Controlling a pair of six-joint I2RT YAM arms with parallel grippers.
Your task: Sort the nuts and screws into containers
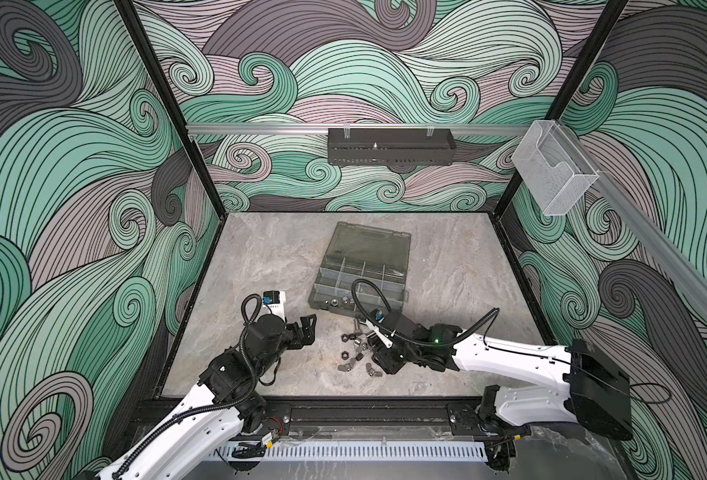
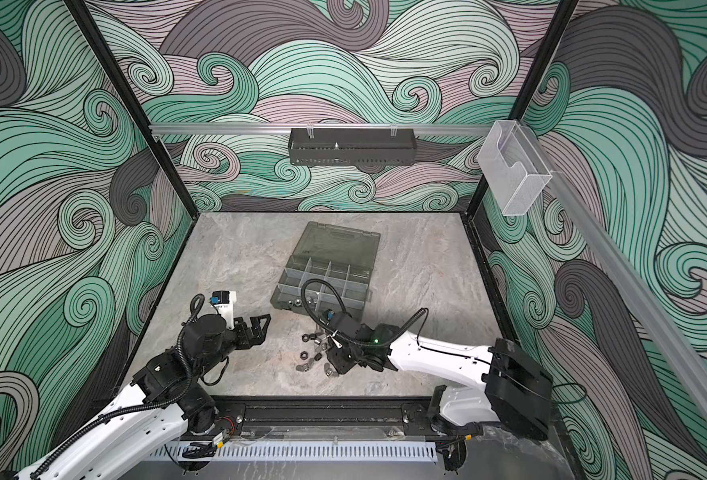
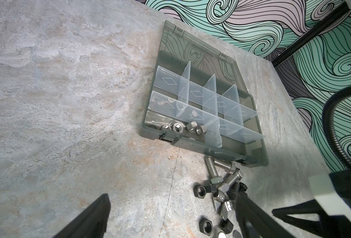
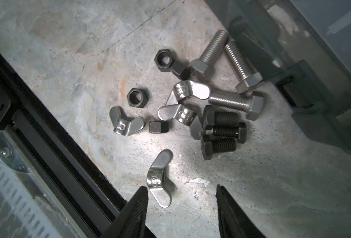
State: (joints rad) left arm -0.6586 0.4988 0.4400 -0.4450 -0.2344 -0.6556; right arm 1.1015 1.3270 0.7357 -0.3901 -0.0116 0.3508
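— Where's the left hand?
— Raised over the worktop, arm bent at the elbow, fingers spread wide and empty.
— And the right hand?
— Reaching in from the right, tilted down, fingers partly apart with a gap between them, nothing clamped.

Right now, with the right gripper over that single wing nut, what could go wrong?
The wing nut lies off-centre in the right gripper, close to one finger; closing may push or flip it, not pinch it.
It lies near the table edge; a nudge could send it onto the black rail.
The black bolts touch other pieces; later picks may drag neighbours.
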